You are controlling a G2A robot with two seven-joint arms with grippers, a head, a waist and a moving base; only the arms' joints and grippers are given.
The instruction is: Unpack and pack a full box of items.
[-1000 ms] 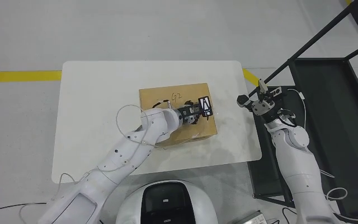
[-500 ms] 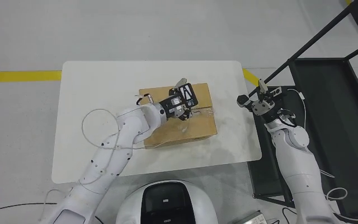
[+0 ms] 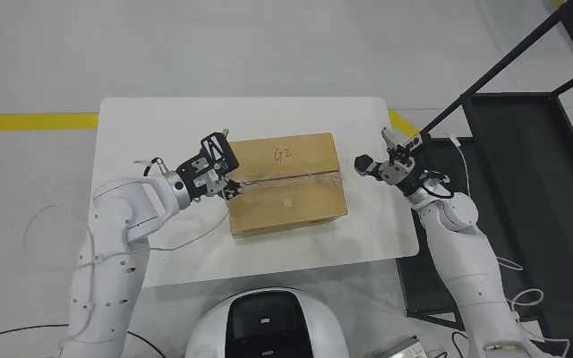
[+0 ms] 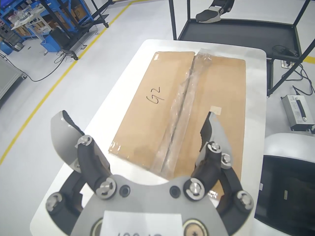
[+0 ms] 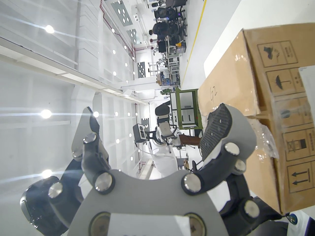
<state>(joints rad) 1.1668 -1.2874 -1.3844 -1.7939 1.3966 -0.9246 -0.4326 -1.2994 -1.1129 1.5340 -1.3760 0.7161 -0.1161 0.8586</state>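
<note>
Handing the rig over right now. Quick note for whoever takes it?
Left gripper: open, empty, at its end of the box, in line with the taped seam.
Right gripper: open, empty, just off the opposite end of the box.
Box: on the table, flaps shut, tape wrinkled and slit along the seam.
Done: nothing unpacked yet.
Left: open the flaps, unpack, repack.

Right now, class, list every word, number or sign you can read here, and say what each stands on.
"G2": handwritten on the top flap of the brown cardboard box.
Umbrella and up-arrow signs: printed on that box's end face; the small words beside them are unreadable.
White label on the left hand: cut off, unreadable.
</note>
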